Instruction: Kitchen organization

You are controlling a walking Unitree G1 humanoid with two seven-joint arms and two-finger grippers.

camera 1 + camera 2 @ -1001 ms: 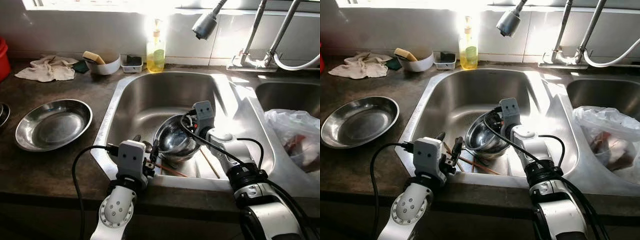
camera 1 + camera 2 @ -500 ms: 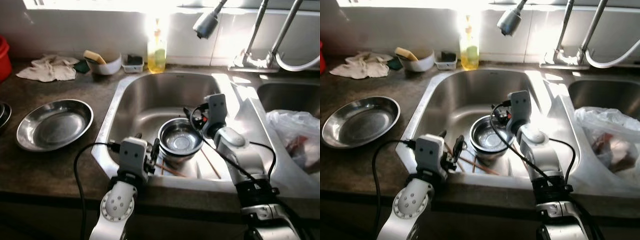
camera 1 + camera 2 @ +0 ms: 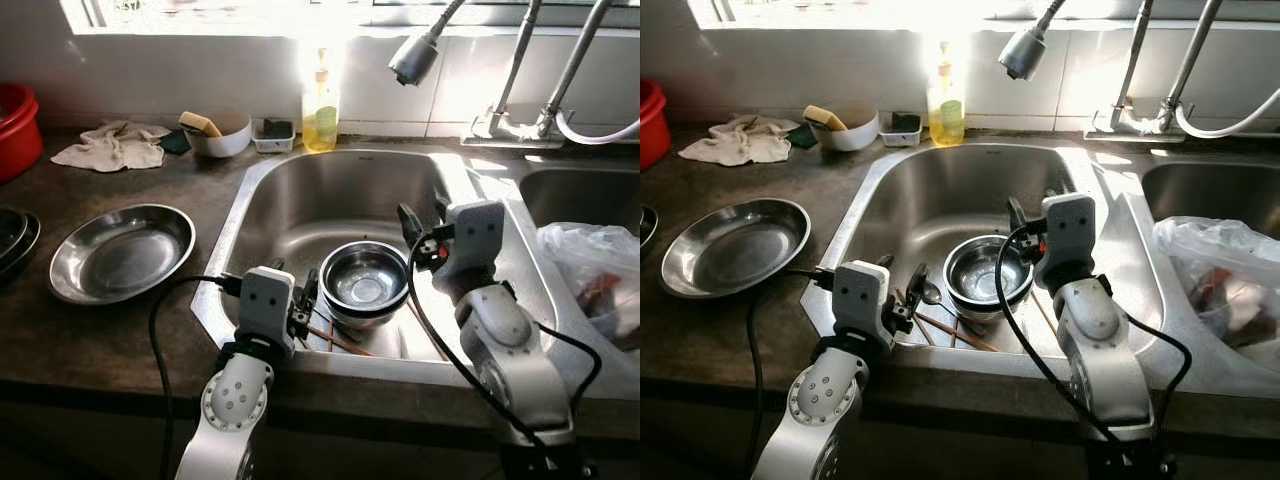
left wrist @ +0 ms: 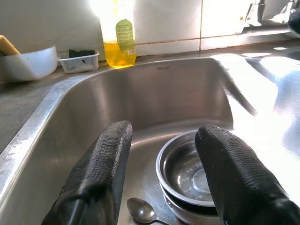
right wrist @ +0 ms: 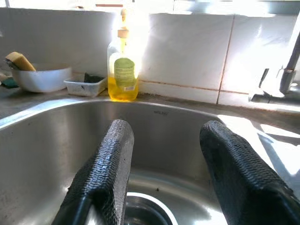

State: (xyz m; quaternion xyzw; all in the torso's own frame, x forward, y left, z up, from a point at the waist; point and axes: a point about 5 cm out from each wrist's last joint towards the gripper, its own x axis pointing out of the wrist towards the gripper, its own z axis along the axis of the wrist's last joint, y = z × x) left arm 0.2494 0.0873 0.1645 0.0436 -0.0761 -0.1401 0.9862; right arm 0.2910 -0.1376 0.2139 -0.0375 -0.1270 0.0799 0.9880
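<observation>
Dishes remain unsorted: round steel bowl (image 3: 364, 281) sits mid-frame in the steel sink (image 3: 262, 185) beside a spoon (image 3: 930, 293) and chopsticks (image 3: 958, 333); left tool (image 3: 292, 297) and right tool (image 3: 421, 219) both released, empty; shallow steel dish (image 3: 122, 251) lies on the dark worktop (image 3: 60, 345), left.

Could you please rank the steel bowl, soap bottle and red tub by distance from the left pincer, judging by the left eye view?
From the left pincer:
1. Steel bowl, beside it in the sink.
2. Soap bottle, behind the basin.
3. Red tub, far left on the counter.
</observation>
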